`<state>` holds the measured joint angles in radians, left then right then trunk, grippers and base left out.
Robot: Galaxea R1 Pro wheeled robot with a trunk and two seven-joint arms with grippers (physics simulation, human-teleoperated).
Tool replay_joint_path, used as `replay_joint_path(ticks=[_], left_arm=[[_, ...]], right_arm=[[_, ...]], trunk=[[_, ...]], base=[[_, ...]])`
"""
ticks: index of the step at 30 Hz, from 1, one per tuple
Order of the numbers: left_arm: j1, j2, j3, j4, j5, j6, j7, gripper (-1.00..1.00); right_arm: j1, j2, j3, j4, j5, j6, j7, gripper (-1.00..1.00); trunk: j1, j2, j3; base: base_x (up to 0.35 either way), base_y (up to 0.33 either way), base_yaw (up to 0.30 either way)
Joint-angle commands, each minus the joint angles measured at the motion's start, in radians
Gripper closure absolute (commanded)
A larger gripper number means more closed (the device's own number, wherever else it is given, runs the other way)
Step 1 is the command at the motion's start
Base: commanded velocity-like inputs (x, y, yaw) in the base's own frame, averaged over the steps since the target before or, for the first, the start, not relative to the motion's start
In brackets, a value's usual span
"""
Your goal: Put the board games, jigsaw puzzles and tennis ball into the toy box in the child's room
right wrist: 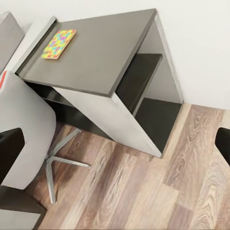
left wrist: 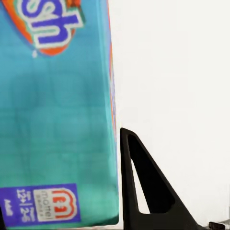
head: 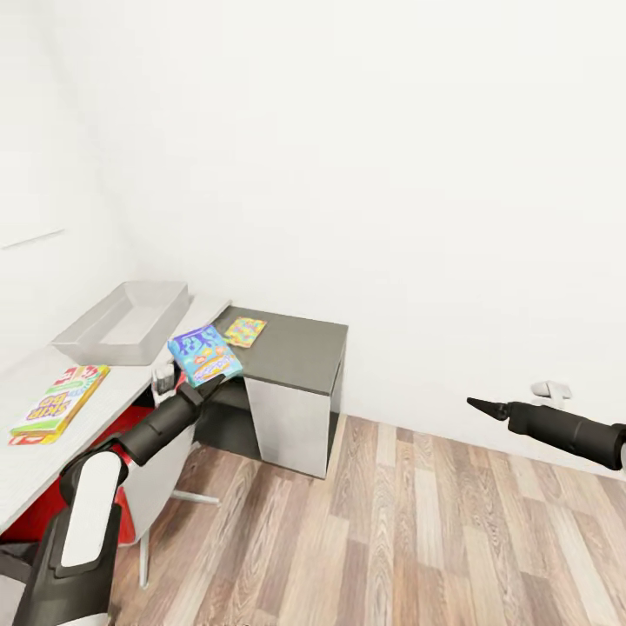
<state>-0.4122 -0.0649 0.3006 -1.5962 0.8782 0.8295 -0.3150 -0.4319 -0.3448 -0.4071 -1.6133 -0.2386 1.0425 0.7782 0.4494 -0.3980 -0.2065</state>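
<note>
While clamped in the left end effector (head: 211,382), blue game box (head: 204,354) above table (head: 113,387), near toy box (head: 96,335), right end effector (head: 474,403) wide.

Long white-topped table (head: 122,382): shallow light-grey toy box (head: 122,323) at the far end, flat red-and-yellow lettered game box (head: 59,403) nearer. Adjoining dark grey section (head: 296,348): multicoloured jigsaw puzzle panel (head: 244,331).

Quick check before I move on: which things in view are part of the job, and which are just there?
Job:
blue board game in left gripper
toy box
second board game
jigsaw puzzle
table

Bystanders:
grey cabinet
chair
</note>
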Motion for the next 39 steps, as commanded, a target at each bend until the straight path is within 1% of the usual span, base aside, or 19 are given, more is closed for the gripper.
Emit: replay_joint_path(ticks=[1, 2, 3, 4, 5, 6, 8, 10, 14, 17, 23, 24, 29, 39], left_arm=[[0.004, -0.007, 0.02, -0.003, 0.011, 0.001, 0.005, 1.0], [0.008, -0.01, 0.033, -0.004, 0.013, -0.004, 0.012, 1.0], [0.015, -0.014, 0.051, -0.007, 0.026, -0.006, 0.023, 1.0], [0.017, -0.015, 0.057, -0.008, 0.038, -0.005, 0.026, 1.0], [0.02, -0.016, 0.066, -0.009, 0.07, -0.003, 0.03, 1.0], [0.02, -0.016, 0.066, -0.009, 0.07, -0.003, 0.03, 1.0], [0.023, -0.014, 0.073, -0.01, 0.1, -0.001, 0.029, 1.0], [0.025, -0.012, 0.077, -0.01, 0.121, 0.0, 0.027, 1.0], [0.029, -0.009, 0.084, -0.011, 0.145, -0.005, 0.022, 1.0], [0.035, -0.008, 0.085, -0.011, 0.15, -0.009, 0.017, 1.0], [0.046, -0.007, 0.086, -0.011, 0.154, -0.016, -0.027, 1.0], [0.046, -0.007, 0.086, -0.011, 0.154, -0.016, -0.027, 1.0], [0.049, -0.005, 0.087, -0.011, 0.155, -0.018, -0.043, 1.0], [0.05, -0.004, 0.086, -0.011, 0.155, -0.018, -0.043, 1.0]], right_arm=[[-0.001, 0.0, -0.001, 0.0, 0.002, 0.005, 0.006, -1.0], [-0.001, 0.0, -0.001, 0.0, 0.002, 0.005, 0.006, -1.0], [-0.001, 0.0, -0.001, 0.0, 0.002, 0.005, 0.006, -1.0], [-0.001, 0.0, -0.001, 0.0, 0.002, 0.005, 0.006, -1.0], [-0.001, 0.0, -0.001, 0.0, 0.002, 0.005, 0.005, -1.0], [-0.001, 0.0, -0.001, 0.0, 0.002, 0.005, 0.005, -1.0], [-0.001, 0.0, -0.001, 0.0, 0.002, 0.005, 0.005, -1.0], [-0.001, 0.0, -0.001, 0.0, 0.002, 0.005, 0.005, -1.0], [-0.001, 0.0, -0.001, 0.0, 0.002, 0.005, 0.005, -1.0], [-0.001, 0.0, -0.001, 0.0, 0.002, 0.005, 0.005, -1.0], [-0.001, 0.0, -0.001, 0.0, 0.002, 0.005, 0.005, -1.0], [-0.001, 0.0, -0.001, 0.0, 0.002, 0.005, 0.005, -1.0], [-0.001, 0.0, -0.001, 0.0, 0.002, 0.005, 0.005, -1.0], [-0.001, 0.0, 0.0, 0.0, 0.002, 0.005, 0.005, -1.0]], trunk=[[0.001, -0.002, -0.002], [0.001, -0.002, -0.002], [0.001, -0.002, -0.002], [0.001, -0.002, -0.002], [0.001, -0.002, -0.002], [0.001, -0.002, -0.002], [0.001, -0.002, -0.002], [0.001, -0.002, -0.002], [0.001, -0.002, -0.002], [0.001, -0.002, -0.002], [0.001, -0.002, -0.002], [0.001, -0.002, -0.002], [0.001, -0.002, -0.002], [0.001, -0.002, -0.002]], base=[[0.002, 0.0, 0.296], [0.002, 0.0, 0.296], [0.001, 0.0, 0.297], [0.001, 0.0, 0.297], [0.001, 0.0, 0.297], [0.0, 0.0, 0.297], [0.0, 0.0, 0.297], [0.0, 0.0, 0.297], [0.024, -0.017, 0.297], [0.115, -0.086, 0.296], [0.203, -0.161, 0.234], [0.229, -0.184, 0.147], [0.243, -0.196, 0.079], [0.255, -0.207, 0.018]])
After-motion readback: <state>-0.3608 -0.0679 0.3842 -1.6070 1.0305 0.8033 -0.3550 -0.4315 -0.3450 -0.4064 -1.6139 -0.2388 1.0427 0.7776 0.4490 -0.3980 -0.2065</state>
